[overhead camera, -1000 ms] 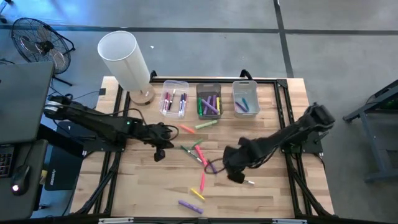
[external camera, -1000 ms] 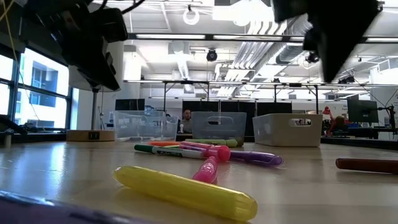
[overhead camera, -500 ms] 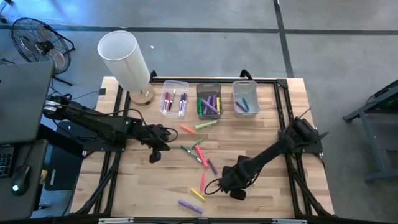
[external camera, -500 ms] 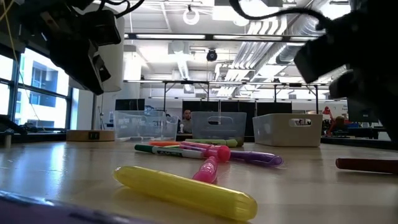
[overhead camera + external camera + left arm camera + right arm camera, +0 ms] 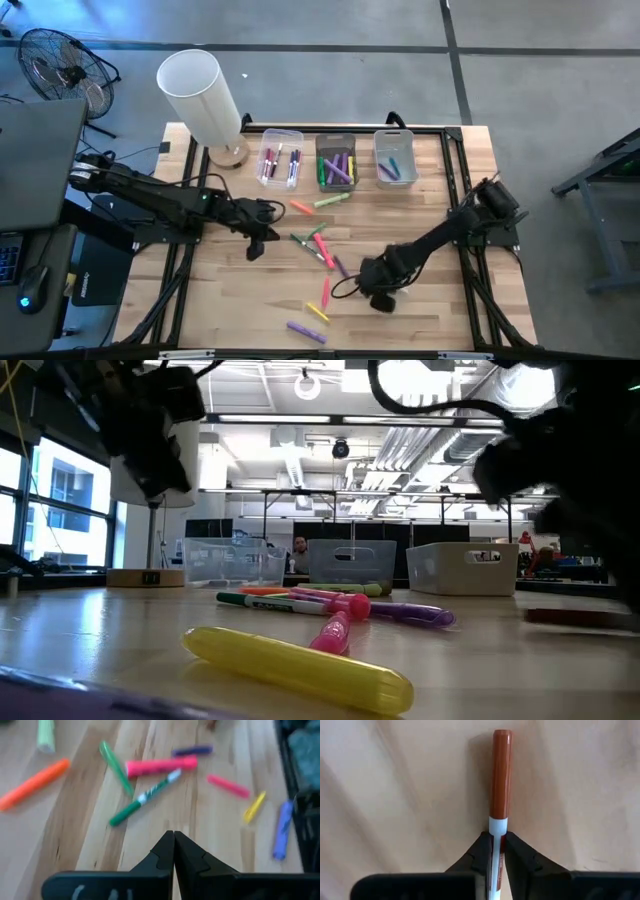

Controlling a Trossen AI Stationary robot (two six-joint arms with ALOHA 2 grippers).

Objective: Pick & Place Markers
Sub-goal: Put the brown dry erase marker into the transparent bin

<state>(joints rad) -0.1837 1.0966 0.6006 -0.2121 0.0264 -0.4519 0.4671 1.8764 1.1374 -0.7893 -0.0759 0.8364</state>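
Observation:
Several markers [image 5: 320,248] lie loose on the wooden table's middle: green, pink, purple, orange and yellow ones. My right gripper [image 5: 494,851] points down at the table's near right part [image 5: 383,298], shut on a white-barrelled marker with a brown cap [image 5: 500,775]. That marker also shows low at the right in the low view [image 5: 580,617]. My left gripper [image 5: 173,842] hangs shut and empty above the table [image 5: 258,243], left of the loose markers. My right gripper pinches the marker's white barrel [image 5: 494,832], just behind the brown cap, between its two fingers [image 5: 481,851]. The fingers come from above, pointing down. The marker sticks out past the fingertips, cap end first, and is held just clear of the table.
Three clear bins [image 5: 281,157] [image 5: 336,160] [image 5: 395,158] holding markers stand in a row at the far edge. A white cylinder lamp [image 5: 200,95] stands at the far left corner. A yellow marker [image 5: 300,670] lies close to the low camera.
My right gripper has come down toward the table, a little toward its near edge, onto the brown-capped marker that lay beside it. The marker has shifted a little with the gripper. The loose markers have not moved.

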